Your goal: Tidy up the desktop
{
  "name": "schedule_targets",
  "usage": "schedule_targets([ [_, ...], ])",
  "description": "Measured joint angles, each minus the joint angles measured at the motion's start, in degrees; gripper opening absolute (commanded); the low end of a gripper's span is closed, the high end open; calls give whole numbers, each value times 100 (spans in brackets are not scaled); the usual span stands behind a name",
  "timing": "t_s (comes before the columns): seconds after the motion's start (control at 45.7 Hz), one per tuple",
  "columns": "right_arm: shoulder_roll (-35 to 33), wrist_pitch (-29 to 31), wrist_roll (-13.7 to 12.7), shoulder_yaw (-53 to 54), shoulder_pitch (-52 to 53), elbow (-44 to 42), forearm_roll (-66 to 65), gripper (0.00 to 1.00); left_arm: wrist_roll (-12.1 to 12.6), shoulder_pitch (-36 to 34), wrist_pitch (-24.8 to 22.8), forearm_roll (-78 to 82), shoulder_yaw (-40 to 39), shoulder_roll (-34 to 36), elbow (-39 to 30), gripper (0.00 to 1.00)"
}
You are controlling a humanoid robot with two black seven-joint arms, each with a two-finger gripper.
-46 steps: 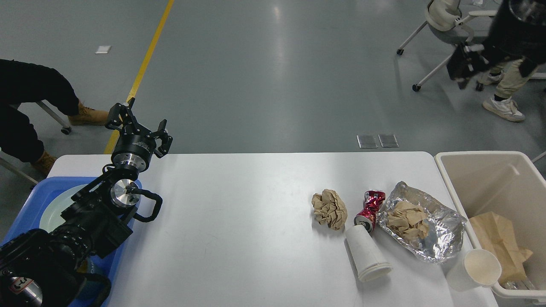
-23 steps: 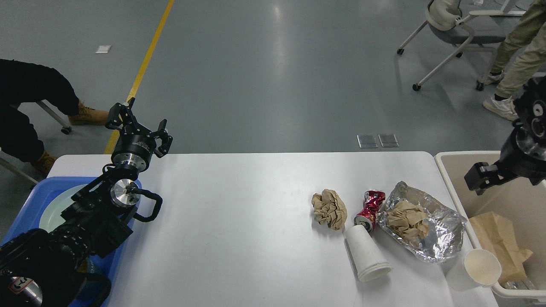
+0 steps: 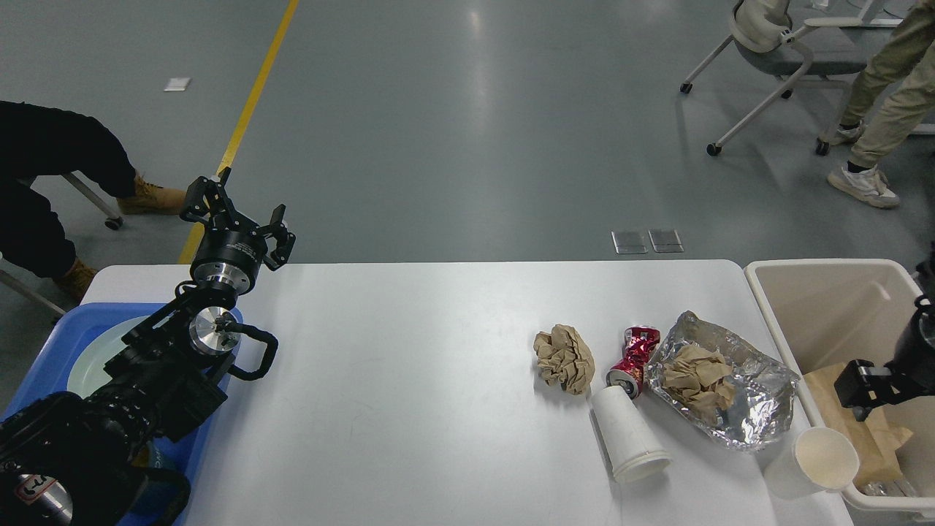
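The white surface (image 3: 409, 380) spans the lower half of the frame. Its litter sits at lower right: a crumpled brown paper ball (image 3: 564, 358), a crushed red can (image 3: 634, 361), a foil wrapper (image 3: 723, 391) holding more brown paper, a paper cup on its side (image 3: 630, 435), and an upright paper cup (image 3: 817, 462) at the edge beside the beige bin (image 3: 818, 307).

The left gripper (image 3: 239, 216) hangs at upper left above the blue tray (image 3: 45, 351), fingers spread wide, nothing held. The right gripper (image 3: 865, 387) enters at the right edge over the bin; whether its fingers are parted cannot be told.

The litter lies just left of the right gripper and far from the left, so the right arm is judged better placed. The toppled cup's long axis runs up and down the frame, tilted slightly left at the top.
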Motion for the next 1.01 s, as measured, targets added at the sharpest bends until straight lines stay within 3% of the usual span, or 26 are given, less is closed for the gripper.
schedule_targets([
  [1.007, -273, -264, 1, 1274, -2057, -1176, 275, 98, 0, 0, 0, 0, 0, 0, 0, 96],
])
